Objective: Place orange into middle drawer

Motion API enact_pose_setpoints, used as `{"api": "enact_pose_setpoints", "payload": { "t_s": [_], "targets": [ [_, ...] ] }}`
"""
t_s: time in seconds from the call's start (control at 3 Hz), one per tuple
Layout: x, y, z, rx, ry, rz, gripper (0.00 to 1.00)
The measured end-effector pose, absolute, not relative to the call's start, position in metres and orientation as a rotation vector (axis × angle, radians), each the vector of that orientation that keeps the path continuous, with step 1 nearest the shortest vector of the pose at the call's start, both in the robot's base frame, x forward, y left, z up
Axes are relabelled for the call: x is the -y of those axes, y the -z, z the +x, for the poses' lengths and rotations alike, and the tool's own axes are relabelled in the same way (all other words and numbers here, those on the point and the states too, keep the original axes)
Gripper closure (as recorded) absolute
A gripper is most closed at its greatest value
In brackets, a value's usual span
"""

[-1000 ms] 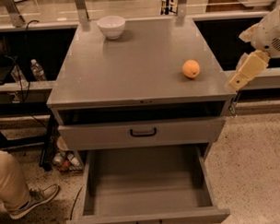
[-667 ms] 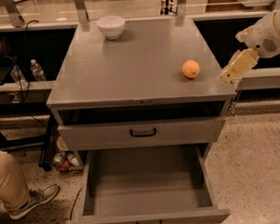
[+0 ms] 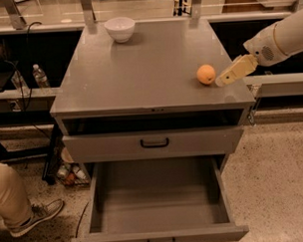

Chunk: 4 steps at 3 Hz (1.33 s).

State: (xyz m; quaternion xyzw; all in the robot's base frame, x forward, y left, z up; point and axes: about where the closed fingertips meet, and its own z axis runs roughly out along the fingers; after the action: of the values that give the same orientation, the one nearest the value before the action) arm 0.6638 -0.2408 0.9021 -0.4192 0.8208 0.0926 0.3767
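The orange (image 3: 205, 74) sits on the grey cabinet's top (image 3: 139, 68), near its right edge. My gripper (image 3: 225, 79) comes in from the right on a white arm, low over the top, its tip just right of the orange and almost touching it. The middle drawer (image 3: 159, 202) is the deep one; it is pulled wide open below, with a plain grey inside and a dark handle at its front edge.
A white bowl (image 3: 120, 28) stands at the back left of the top. A shallower drawer front with a black handle (image 3: 154, 142) is above the open drawer. A person's leg and shoe (image 3: 25, 207) are at lower left. Water bottles (image 3: 39, 76) stand at left.
My gripper has moved left and a little down, from beyond the cabinet's right edge to just beside the orange. The orange and the drawers have not moved.
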Motion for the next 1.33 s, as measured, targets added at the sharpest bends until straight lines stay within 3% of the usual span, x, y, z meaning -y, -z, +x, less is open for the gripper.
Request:
{"api": "enact_pose_setpoints", "payload": {
  "t_s": [1.0,1.33],
  "targets": [
    [0.19,-0.867,0.706,-2.116,-0.312,-1.089,0.02],
    [0.184,-0.861,0.71,-2.121,-0.332,-1.093,0.25]
  ]
}}
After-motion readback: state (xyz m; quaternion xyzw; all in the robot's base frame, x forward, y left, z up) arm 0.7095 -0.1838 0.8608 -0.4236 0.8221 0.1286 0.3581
